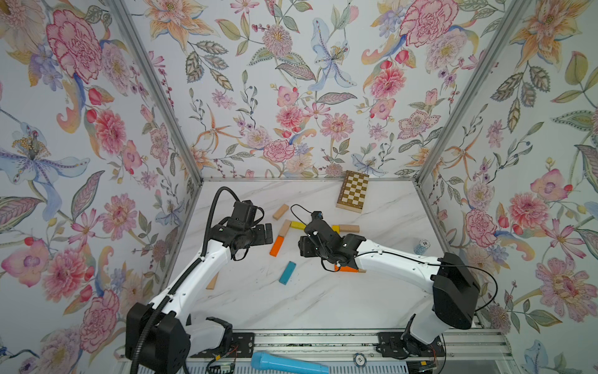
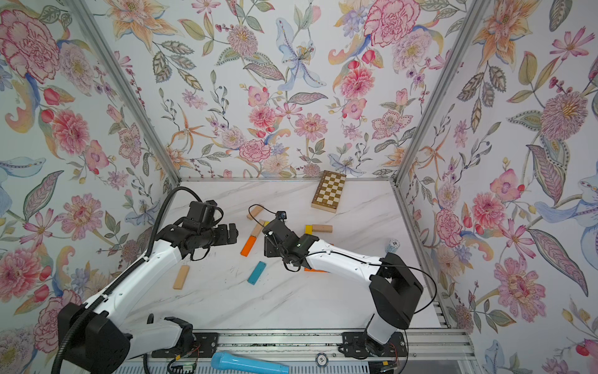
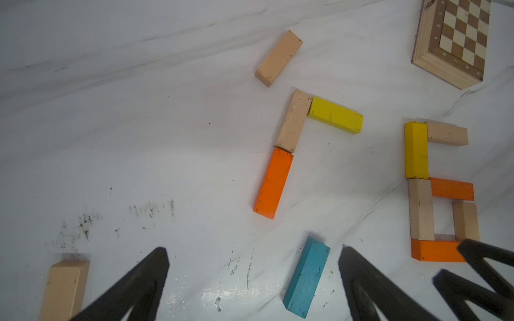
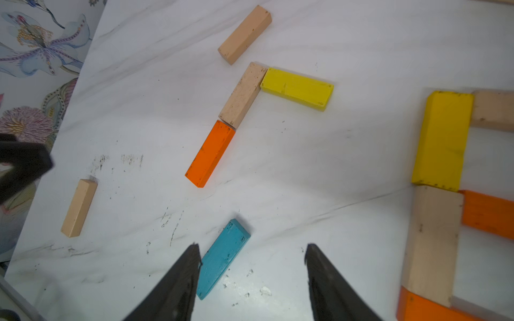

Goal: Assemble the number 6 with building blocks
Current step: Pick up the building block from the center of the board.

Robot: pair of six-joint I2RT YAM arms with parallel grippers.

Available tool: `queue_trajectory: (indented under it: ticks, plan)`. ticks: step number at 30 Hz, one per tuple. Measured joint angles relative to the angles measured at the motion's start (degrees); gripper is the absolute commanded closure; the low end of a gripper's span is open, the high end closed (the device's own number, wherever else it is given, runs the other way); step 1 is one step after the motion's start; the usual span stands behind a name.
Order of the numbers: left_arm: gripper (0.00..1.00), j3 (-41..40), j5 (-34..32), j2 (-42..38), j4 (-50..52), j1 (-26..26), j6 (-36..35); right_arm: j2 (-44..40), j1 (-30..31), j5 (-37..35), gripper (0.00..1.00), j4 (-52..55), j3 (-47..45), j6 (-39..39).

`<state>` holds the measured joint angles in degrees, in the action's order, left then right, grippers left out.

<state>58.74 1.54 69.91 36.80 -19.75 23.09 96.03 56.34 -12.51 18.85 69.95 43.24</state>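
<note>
In the left wrist view, six building blocks form a number 6 (image 3: 420,209): a square loop of beige and orange, a yellow stem and a beige top bar. My right arm hides most of it in both top views. Left of it, a yellow block (image 1: 297,225), a beige block (image 1: 285,227) and an orange block (image 1: 277,246) lie end to end in a hook. The teal block (image 1: 287,273) lies loose in front of them. My left gripper (image 1: 267,233) hangs open and empty left of the hook. My right gripper (image 4: 251,258) is open above the teal block (image 4: 222,258) and holds nothing.
A loose beige block (image 1: 280,211) lies behind the hook, another (image 1: 212,281) under my left arm. The chequered board (image 1: 353,196) sits at the back wall. A stack of chips (image 1: 421,246) stands at the right wall. A light-blue microphone (image 1: 288,364) lies on the front rail.
</note>
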Motion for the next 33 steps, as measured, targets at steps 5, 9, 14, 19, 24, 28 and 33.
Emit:
queue_trajectory:
  ticks: [5, 9, 14, 19, 24, 28, 33]
  plan:
    - [0.01, -2.9, -4.2, -4.6, -1.1, 3.5, 5.1, 7.1, 2.7, 1.0, 0.38, 6.3, 4.0, 6.6]
    - [0.01, -4.0, -7.3, -4.9, -1.1, 7.5, 8.9, 12.2, 3.3, 2.6, 0.38, 10.5, 9.1, 9.8]
    - [0.01, -5.0, -9.6, -6.6, -1.1, 10.4, 12.4, 19.5, 3.8, 5.2, 0.38, 14.5, 18.1, 10.8]
    - [0.01, -6.2, -9.3, -6.9, -1.4, 11.5, 14.5, 24.2, 4.4, 7.8, 0.38, 18.1, 23.4, 10.8]
    - [0.01, -6.8, -8.5, -6.9, -2.0, 11.5, 15.3, 24.8, 5.0, 9.1, 0.38, 21.5, 23.9, 10.8]
    - [0.01, -6.8, -7.9, -6.9, -2.2, 11.5, 15.5, 25.2, 5.8, 10.1, 0.38, 23.2, 24.3, 10.8]
    - [0.01, -6.8, -7.8, -7.0, -2.2, 11.8, 15.8, 28.0, 5.9, 11.7, 0.38, 23.6, 26.5, 10.8]
